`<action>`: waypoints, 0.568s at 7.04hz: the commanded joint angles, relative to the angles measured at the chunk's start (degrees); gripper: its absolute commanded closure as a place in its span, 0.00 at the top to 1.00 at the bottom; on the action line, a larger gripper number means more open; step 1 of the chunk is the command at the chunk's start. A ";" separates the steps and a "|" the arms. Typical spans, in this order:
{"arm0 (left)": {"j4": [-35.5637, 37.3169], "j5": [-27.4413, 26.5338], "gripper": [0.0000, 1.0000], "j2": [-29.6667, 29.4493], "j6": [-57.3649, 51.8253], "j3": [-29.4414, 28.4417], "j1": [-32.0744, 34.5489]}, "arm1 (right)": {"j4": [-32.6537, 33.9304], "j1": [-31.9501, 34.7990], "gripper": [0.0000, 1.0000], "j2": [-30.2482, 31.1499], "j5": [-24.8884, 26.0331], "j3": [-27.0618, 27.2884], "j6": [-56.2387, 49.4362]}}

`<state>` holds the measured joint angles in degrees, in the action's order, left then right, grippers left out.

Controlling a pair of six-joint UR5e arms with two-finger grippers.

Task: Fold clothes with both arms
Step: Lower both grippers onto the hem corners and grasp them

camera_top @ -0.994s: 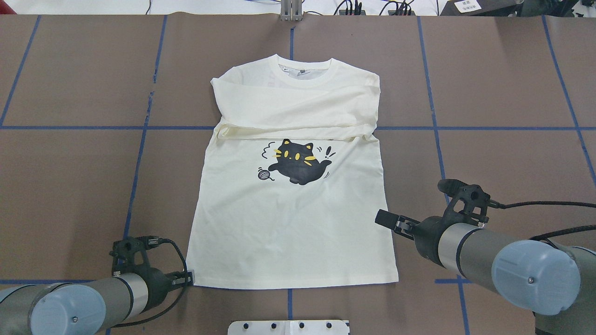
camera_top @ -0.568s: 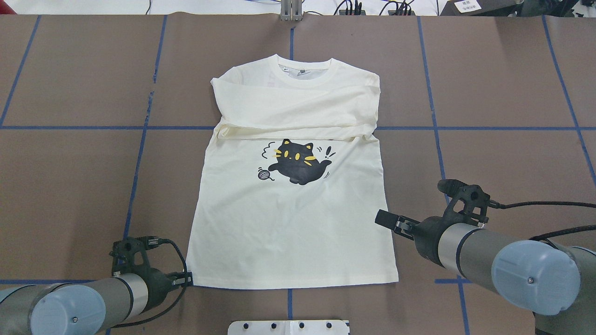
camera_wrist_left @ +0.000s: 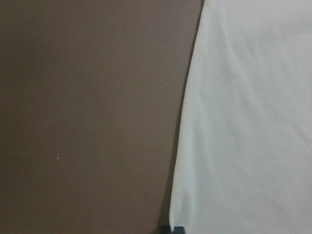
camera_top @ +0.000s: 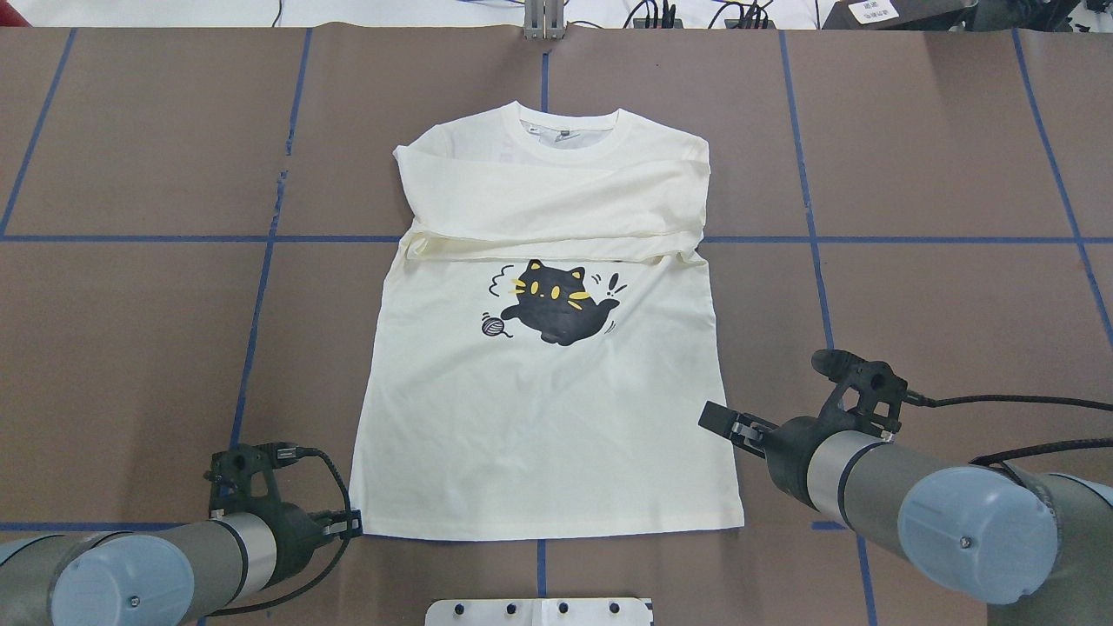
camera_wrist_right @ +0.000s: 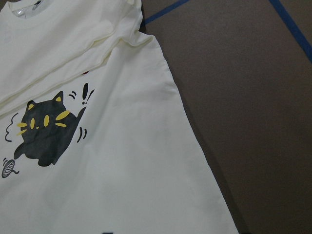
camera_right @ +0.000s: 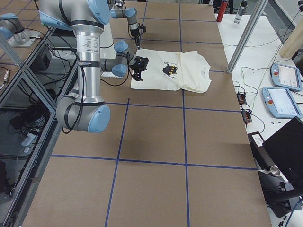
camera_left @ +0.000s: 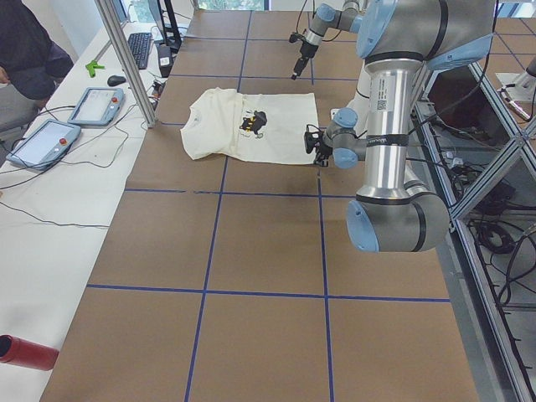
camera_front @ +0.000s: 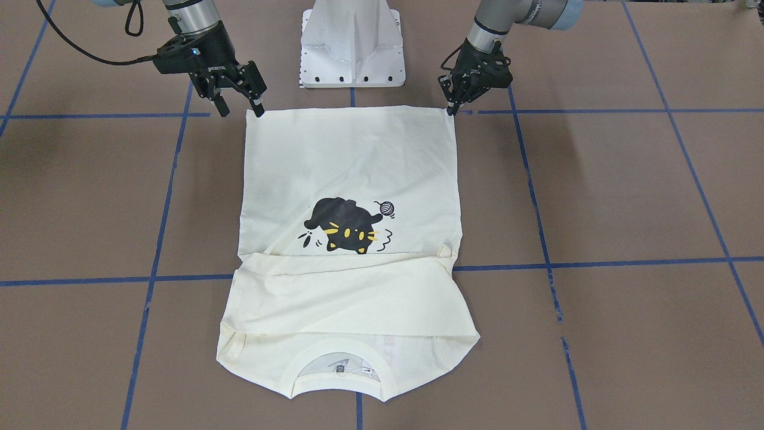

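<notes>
Left claw (camera_front: 452, 107) resting at shirt (camera_front: 349, 161) hem corner, clench: closed on the cloth; right claw (camera_front: 240, 109) hovering released over opposite corner, awaiting paired lift.

The shirt (camera_top: 539, 435) is pale cream, printed with a black cat (camera_top: 556, 306) with yellow eyes, ears and whiskers, and a grey-black yarn ball (camera_top: 493, 325). The worktop (camera_top: 130, 348) is brown, gridded with blue tape lines (camera_top: 174, 237). The left arm (camera_top: 122, 574) and right arm (camera_top: 956, 513) are silver-grey with light-blue caps and black fingers (camera_front: 258, 106). The pedestal (camera_front: 352, 42) is white.
</notes>
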<state>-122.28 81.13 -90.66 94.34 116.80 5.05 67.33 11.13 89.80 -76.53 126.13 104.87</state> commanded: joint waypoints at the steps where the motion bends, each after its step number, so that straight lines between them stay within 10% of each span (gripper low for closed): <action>1: -0.06 -0.09 0.00 -0.48 -0.03 1.93 0.04 | 0.25 -2.68 0.72 0.11 1.38 -2.71 5.34; 4: -0.07 -2.18 0.00 -0.57 -0.03 2.46 0.66 | 5.70 -6.63 0.75 0.28 1.74 -3.08 6.22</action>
<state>-122.38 80.31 -91.20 94.34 119.00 5.58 71.67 6.18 90.01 -74.98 123.20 110.75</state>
